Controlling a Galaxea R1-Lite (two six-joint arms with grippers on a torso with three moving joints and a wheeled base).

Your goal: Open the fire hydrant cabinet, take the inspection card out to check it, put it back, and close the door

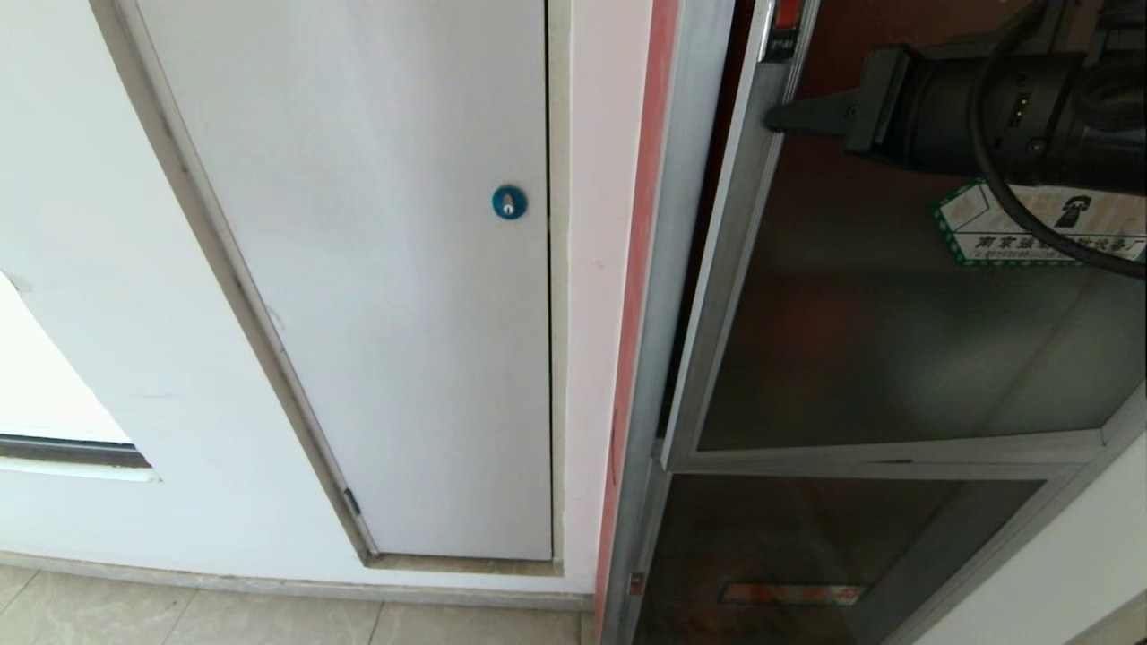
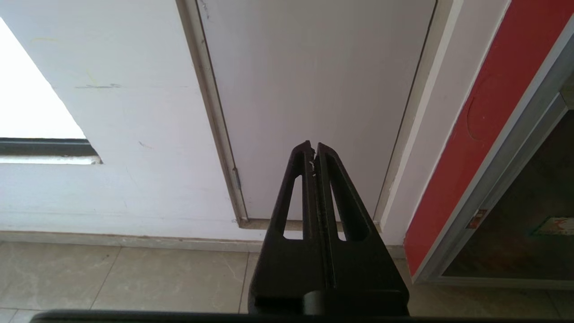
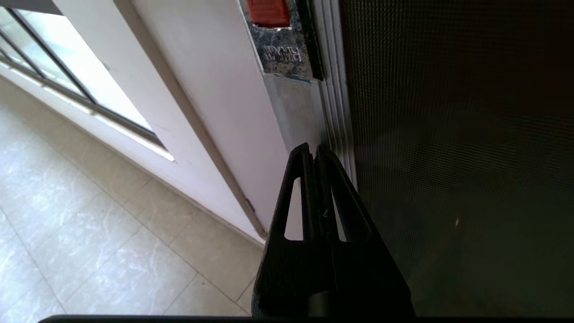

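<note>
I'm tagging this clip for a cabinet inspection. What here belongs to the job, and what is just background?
Job: door, cabinet, right gripper shut at the door's frame.
Background: white panel, blue lock, floor, left gripper idle.

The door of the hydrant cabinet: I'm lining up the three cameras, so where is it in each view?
Head view: the door fills the right, right gripper at its frame.
Left wrist view: not identifiable.
Right wrist view: dark glass, right half.
Shared landmark: white panel.
</note>
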